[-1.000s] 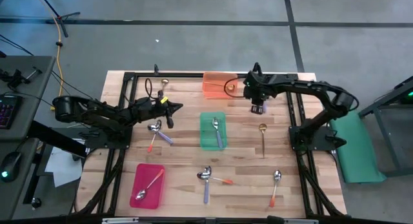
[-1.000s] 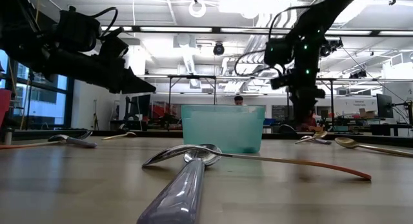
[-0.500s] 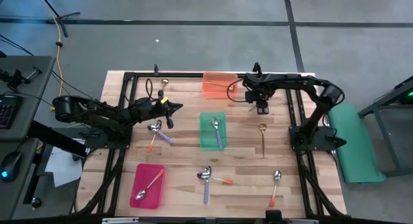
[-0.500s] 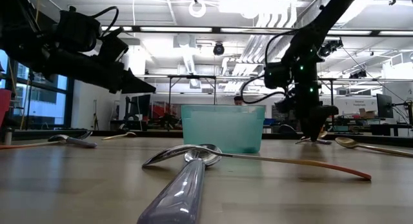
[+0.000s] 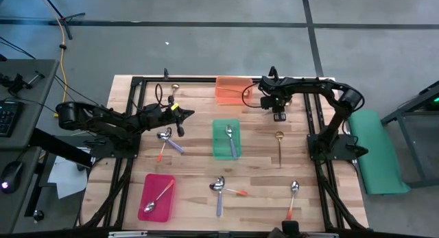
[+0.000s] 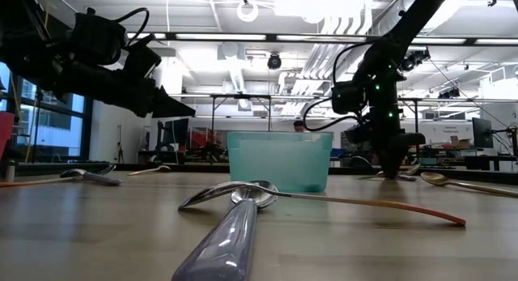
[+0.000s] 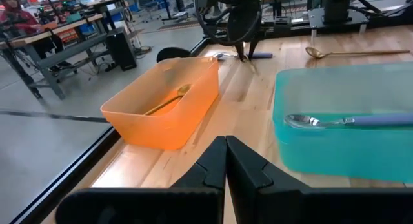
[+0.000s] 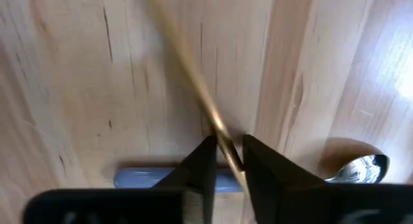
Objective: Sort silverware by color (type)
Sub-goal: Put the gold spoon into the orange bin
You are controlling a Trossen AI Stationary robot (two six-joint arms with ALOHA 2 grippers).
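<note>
My right gripper (image 8: 227, 143) points down at the table top, right of the orange tray (image 5: 230, 88), and is shut on a gold spoon's thin handle. That handle crosses a purple-blue spoon's handle (image 8: 139, 177), which lies on the wood with a shiny bowl (image 8: 361, 167) beside it. The left wrist view shows this gripper (image 7: 245, 50) from afar. My left gripper (image 5: 180, 118) hangs shut and empty over the table's left part. The orange tray holds a gold spoon (image 7: 166, 102). A purple-blue spoon (image 5: 230, 138) lies in the green tray (image 5: 218, 147). My right gripper pinches the gold spoon's thin handle (image 8: 216, 124) between its two fingers, which come from above and point down, across the handle. The handle runs slantwise away over the wood and over the purple-blue handle. Its bowl end is hidden by the gripper.
A red tray (image 5: 145, 200) at the near left holds an orange-handled spoon. Loose spoons lie on the wood: a gold one (image 5: 279, 145), a crossed pair (image 5: 219, 188), an orange-handled one (image 5: 293, 197), a pair by the left arm (image 5: 164, 140), one at the far left (image 5: 174, 92).
My right gripper has come down to the table top beside the orange tray, shifting a little toward the table's right edge. Over the last half second it has barely moved.
</note>
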